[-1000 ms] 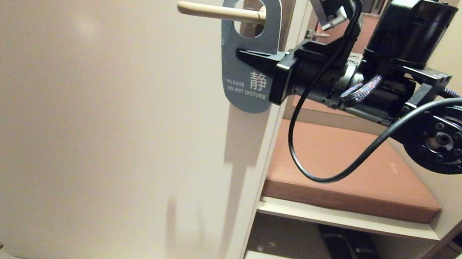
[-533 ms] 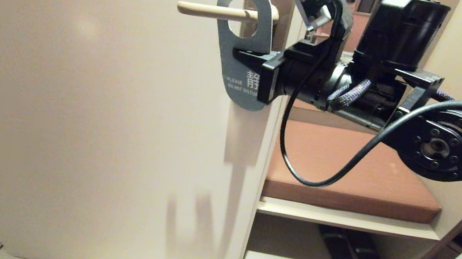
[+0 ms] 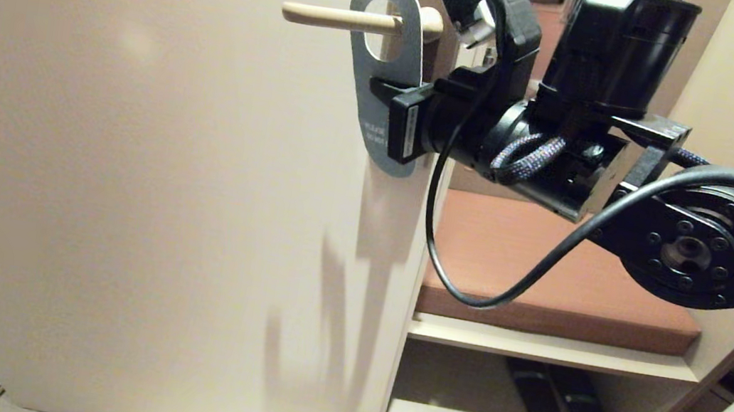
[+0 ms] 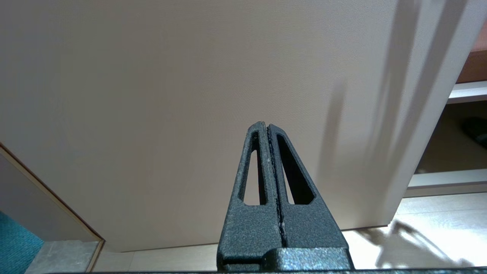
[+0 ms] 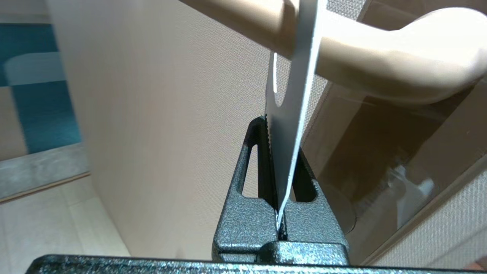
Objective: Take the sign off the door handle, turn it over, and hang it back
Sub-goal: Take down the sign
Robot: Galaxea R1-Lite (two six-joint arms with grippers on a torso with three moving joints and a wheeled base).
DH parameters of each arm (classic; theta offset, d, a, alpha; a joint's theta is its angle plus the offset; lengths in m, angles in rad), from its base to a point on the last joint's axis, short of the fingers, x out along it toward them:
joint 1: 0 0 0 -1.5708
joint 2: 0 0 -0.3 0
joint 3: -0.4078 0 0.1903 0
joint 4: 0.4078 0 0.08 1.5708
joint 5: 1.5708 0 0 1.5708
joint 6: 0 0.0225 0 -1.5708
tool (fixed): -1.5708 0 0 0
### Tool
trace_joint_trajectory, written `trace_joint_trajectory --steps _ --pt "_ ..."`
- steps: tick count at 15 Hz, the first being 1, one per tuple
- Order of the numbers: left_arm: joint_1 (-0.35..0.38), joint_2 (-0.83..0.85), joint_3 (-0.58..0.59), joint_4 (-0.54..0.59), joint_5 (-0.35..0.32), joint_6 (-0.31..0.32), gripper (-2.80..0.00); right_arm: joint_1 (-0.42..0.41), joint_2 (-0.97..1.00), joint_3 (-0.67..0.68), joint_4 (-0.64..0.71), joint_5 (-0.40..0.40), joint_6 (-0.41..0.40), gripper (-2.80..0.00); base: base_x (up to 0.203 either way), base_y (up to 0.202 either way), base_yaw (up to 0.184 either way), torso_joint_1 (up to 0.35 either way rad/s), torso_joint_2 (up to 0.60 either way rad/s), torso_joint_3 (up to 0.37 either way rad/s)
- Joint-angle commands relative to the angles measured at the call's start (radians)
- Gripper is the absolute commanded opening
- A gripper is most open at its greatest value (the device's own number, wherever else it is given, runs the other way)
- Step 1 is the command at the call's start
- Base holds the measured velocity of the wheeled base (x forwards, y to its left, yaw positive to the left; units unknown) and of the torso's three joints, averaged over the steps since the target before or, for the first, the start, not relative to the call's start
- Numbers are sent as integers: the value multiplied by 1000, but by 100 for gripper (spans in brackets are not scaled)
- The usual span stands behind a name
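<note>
The right gripper (image 3: pixel 383 88) is clenched on the sign (image 3: pixel 388 58), pinching the card edge-on between its fingers (image 5: pixel 251 167) just below the oval hole. The sign hangs on the handle (image 3: pixel 343 16), which passes through the hole. The left gripper (image 4: pixel 268 131) is pressed closed and empty, low before the door (image 3: pixel 128 165)

Beige door (image 3: pixel 128 165) fills left. Right: open shelving, brown cushion (image 3: pixel 586 280) on shelf, dark slippers (image 3: pixel 561 406) below. Pale wood floor (image 4: pixel 437 228).
</note>
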Motion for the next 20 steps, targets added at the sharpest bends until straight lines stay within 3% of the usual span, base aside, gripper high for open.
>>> trace_joint_trajectory --steps 1,4,10,13,20 --pt "0 1 0 0 0 1 -280 20 0 -1 0 -34 -2 -280 0 0 0 0 0 0" --pt "0 1 0 0 0 0 -280 56 0 -7 34 -120 6 -280 0 0 0 0 0 0" --pt "0 1 0 0 0 -1 -280 103 19 -38 49 -207 57 -280 0 0 0 0 0 0" --pt "0 1 0 0 0 1 -280 120 41 -103 112 -276 116 -280 0 0 0 0 0 0" --pt "0 1 0 0 0 0 -280 152 112 -212 139 -328 172 -280 0 0 0 0 0 0"
